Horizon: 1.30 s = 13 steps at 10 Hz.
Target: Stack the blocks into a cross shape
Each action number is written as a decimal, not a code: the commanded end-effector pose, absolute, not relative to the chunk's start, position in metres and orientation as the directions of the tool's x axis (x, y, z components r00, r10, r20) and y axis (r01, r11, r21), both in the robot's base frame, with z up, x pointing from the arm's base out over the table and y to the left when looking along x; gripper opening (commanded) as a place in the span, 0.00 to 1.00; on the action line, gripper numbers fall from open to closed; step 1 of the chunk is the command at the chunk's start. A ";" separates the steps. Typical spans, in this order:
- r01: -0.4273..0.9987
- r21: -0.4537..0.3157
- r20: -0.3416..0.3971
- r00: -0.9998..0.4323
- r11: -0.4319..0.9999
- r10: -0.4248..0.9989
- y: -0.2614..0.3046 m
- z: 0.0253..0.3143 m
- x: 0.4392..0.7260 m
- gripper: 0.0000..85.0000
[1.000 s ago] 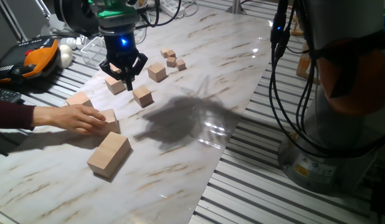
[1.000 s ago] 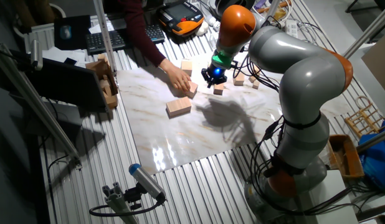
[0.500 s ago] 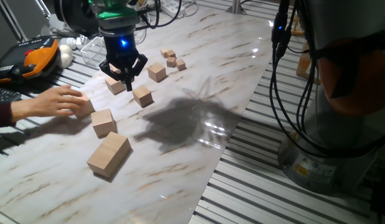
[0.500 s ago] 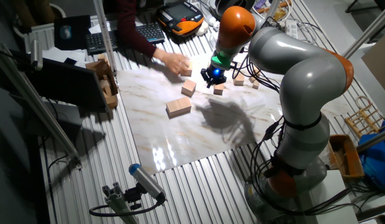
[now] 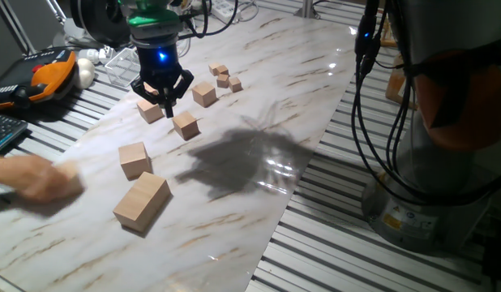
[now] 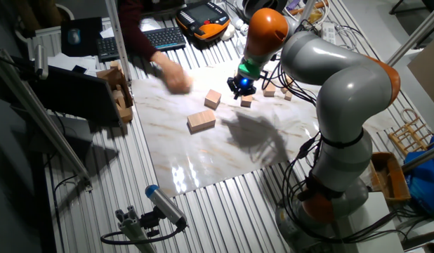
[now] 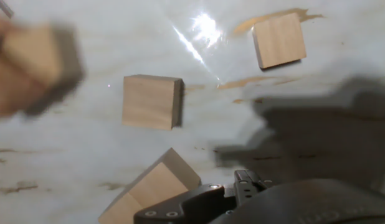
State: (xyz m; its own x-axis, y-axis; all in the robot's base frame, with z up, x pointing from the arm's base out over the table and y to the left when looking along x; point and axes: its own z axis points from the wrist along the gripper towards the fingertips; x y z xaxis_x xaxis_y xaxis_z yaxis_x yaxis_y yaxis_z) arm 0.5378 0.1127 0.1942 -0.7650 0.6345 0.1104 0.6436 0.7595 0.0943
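Note:
My gripper hangs shut high above the far left of the marble board, with nothing between its fingers; it shows again in the other fixed view. Toward the front, apart from it, lie the large tan blocks: one cube and a longer block, the cube and long block also showing from the other side. In the hand view a cube lies mid-frame and a block sits at the bottom edge. The gripper's fingers show there too.
Medium cubes lie around the gripper, tiny cubes behind. A person's blurred hand moves at the board's left edge, holding a block. An orange pendant and keyboard lie off the board.
The person's hand let go of the cube near the long block, took the cube further left and pulled away with it. My gripper has stayed put.

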 end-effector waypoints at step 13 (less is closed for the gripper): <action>0.882 -0.042 0.114 -0.463 0.470 0.879 0.134 0.189 0.540 0.00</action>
State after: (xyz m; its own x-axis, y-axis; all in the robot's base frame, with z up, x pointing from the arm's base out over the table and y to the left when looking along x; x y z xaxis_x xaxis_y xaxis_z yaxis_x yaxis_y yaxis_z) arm 0.5393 0.1358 0.1887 -0.4885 0.8641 0.1209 0.8680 0.4954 -0.0338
